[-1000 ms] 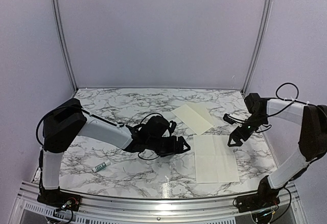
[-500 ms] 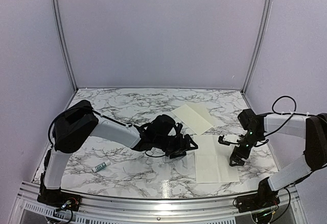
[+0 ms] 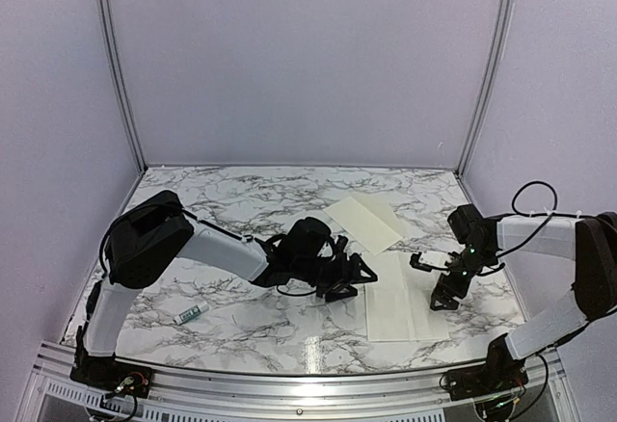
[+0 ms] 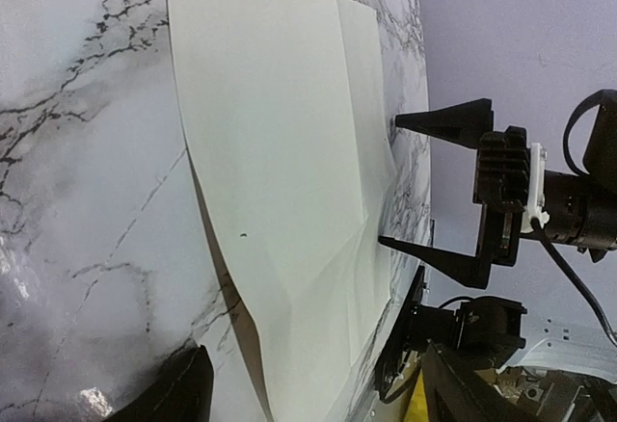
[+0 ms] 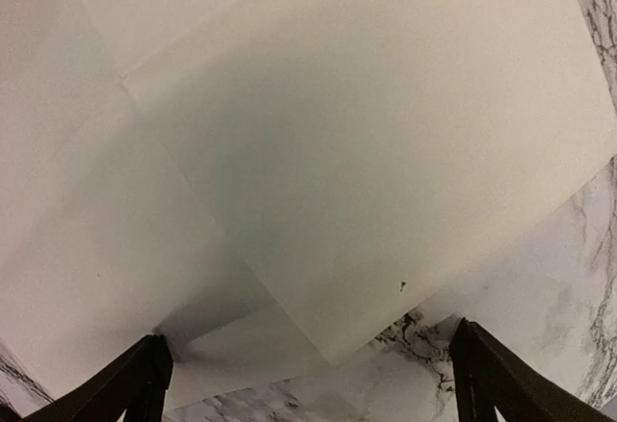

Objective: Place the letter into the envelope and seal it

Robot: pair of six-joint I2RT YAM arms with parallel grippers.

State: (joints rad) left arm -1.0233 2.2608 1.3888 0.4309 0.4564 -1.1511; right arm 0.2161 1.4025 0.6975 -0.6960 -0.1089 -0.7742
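Marble table: near edge cut off by frame rail.
Letter: white sheet, fold creases, no writing. Lies flat, right of centre. Right side partly hidden under right gripper; overflows right wrist view.
Envelope: cream, unmarked, just beyond letter. Its near corner meets letter's far edge; overlap hard to judge.
Right gripper: jaws spread wide, grasping nothing.
Left gripper: jaws apart, empty, beside letter's left edge.
Glue tube: white-green, print too small to read.

No text, brand or number could be read in any view. The small white tube at the near left of the tabletop carried a green label, but its print was too small to make out.
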